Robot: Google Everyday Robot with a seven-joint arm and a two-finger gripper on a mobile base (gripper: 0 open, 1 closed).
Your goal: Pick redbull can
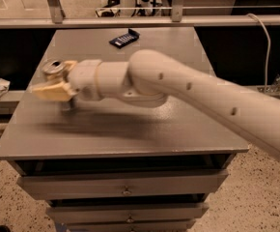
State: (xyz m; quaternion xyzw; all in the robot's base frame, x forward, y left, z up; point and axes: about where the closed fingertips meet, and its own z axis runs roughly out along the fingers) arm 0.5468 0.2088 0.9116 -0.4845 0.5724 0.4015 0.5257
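Cabinet top (130,134): end effector (53,79) grips redbull can (53,67) left; pkt (124,38) behind.

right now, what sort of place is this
Probably a lab or workshop: a metal drawer cabinet, speckled hard floor, a cable behind. The gripper is at the can on the cabinet top.

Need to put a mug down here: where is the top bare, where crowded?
Bare: the front strip of the cabinet top between the arm and front edge, and the back-right corner right of the dark flat device. Crowded: the left side, where the tool holds the redbull can, and the middle under the arm.
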